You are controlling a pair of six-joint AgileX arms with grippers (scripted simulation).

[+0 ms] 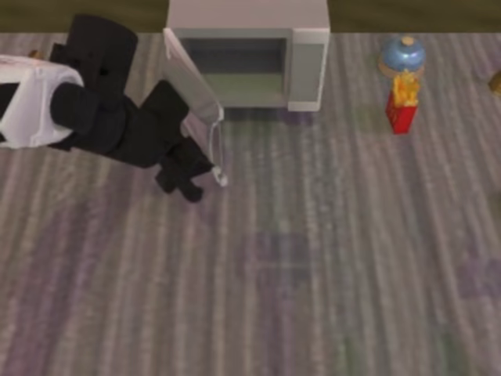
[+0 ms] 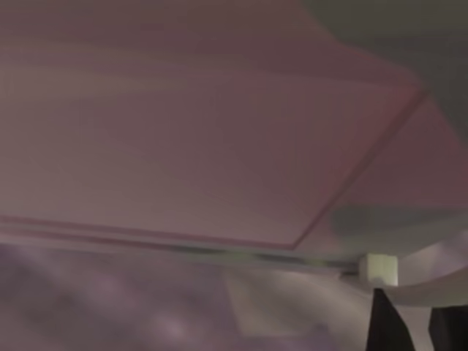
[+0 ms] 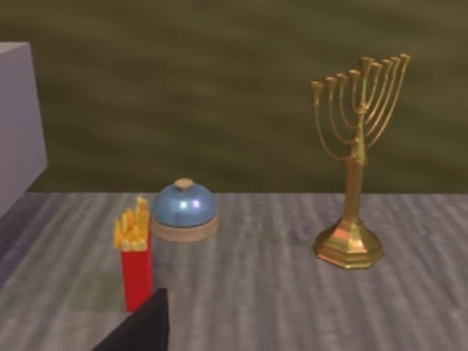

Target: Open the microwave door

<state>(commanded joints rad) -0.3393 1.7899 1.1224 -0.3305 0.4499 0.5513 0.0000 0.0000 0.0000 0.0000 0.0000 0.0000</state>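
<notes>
The microwave (image 1: 258,55), boxy and light grey, sits at the bench's (image 1: 313,274) far edge, left of centre, cavity exposed. The microwave door (image 1: 192,74) stands swung out toward the left, pale window panel angled, slim handle (image 1: 218,153) at its free edge. Left claw (image 1: 190,174) is right at that handle, closed around it. Right claw (image 3: 142,325): barely in view, grip impossible to tell.

We see a table (image 1: 313,274) covered in a streaky grey-purple weave with faint darker patches. Behind its far edge runs a blurred olive-brown wall (image 3: 219,88). The light falls evenly, with only soft shadows on the tabletop.
</notes>
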